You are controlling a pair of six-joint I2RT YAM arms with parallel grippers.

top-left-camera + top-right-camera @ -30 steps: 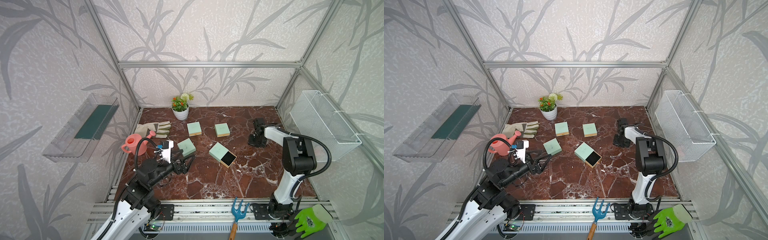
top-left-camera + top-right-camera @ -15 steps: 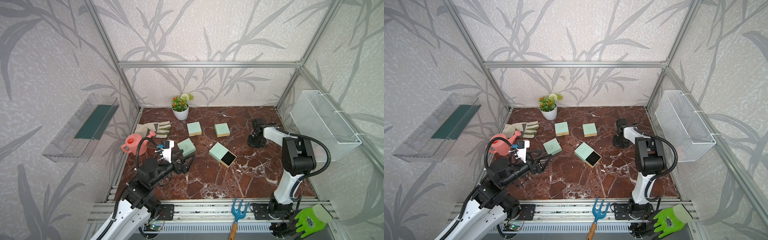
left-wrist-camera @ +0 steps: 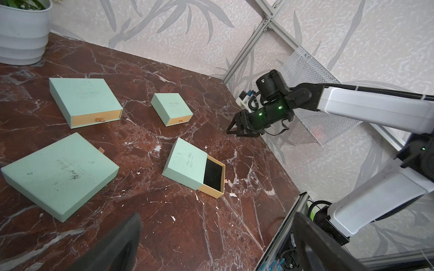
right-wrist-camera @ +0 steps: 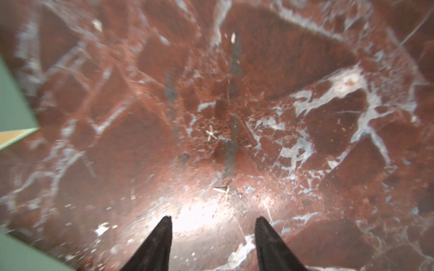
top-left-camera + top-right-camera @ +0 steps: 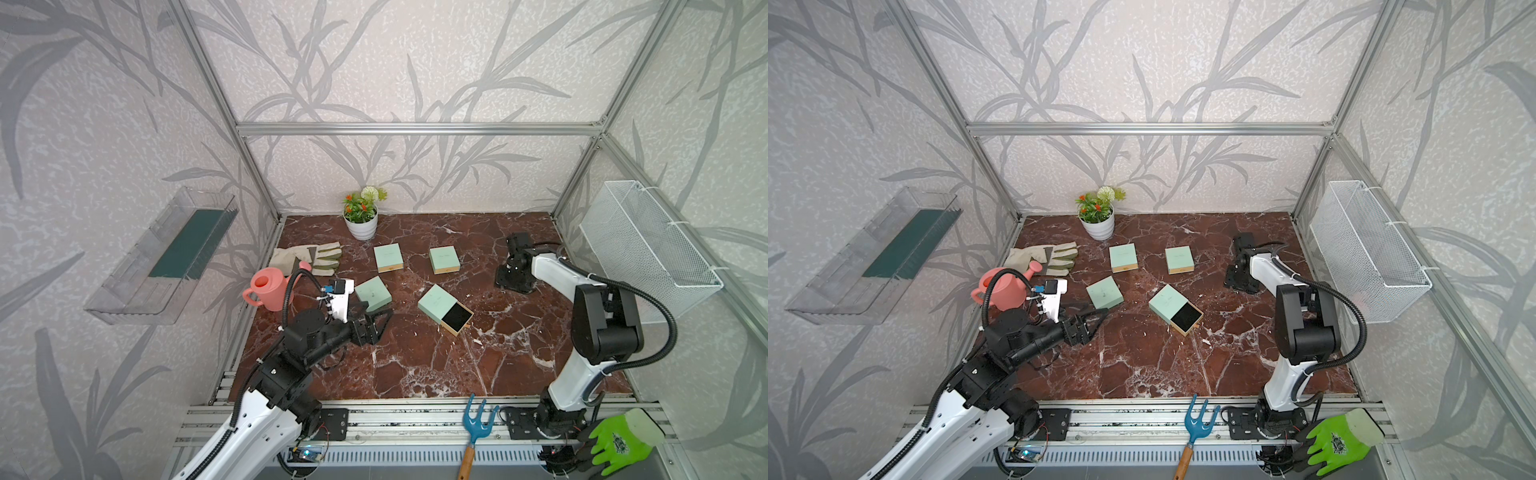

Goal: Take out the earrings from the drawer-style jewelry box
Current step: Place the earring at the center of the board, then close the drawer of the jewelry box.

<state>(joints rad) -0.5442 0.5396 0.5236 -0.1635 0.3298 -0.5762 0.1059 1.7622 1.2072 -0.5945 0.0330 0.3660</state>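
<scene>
1. The right gripper (image 5: 513,284) hangs low over the far right part of the marble table (image 5: 415,365). It points down and is well apart from every box.
2. In the right wrist view its 2 black fingers (image 4: 162,244) stand apart with only bare marble between them, so it grips nothing.
3. The earrings (image 4: 212,135) lie out on the marble just ahead of those fingertips. 1 is a clear pale star; the other is a blurrier pale piece (image 4: 222,188) nearer the fingers. In both top views they are too small to make out.
4. The mint-green jewelry box (image 5: 434,300) lies near the middle of the table. Its drawer (image 5: 457,318) is pulled partway out toward the front right, with the black lining showing.
5. 3 more mint-green boxes are closed: 2 side by side behind it (image 5: 388,257) (image 5: 444,259), and 1 to its left (image 5: 372,291).
6. The left gripper (image 5: 380,322) hovers by the front corner of that left box and is aimed toward the table's middle. In the left wrist view its fingers (image 3: 122,244) are spread wide and hold nothing.
7. A flower pot (image 5: 360,224), gardening gloves (image 5: 307,259) and a pink watering can (image 5: 266,291) sit along the left and back. A wire basket (image 5: 648,249) hangs on the right wall.
</scene>
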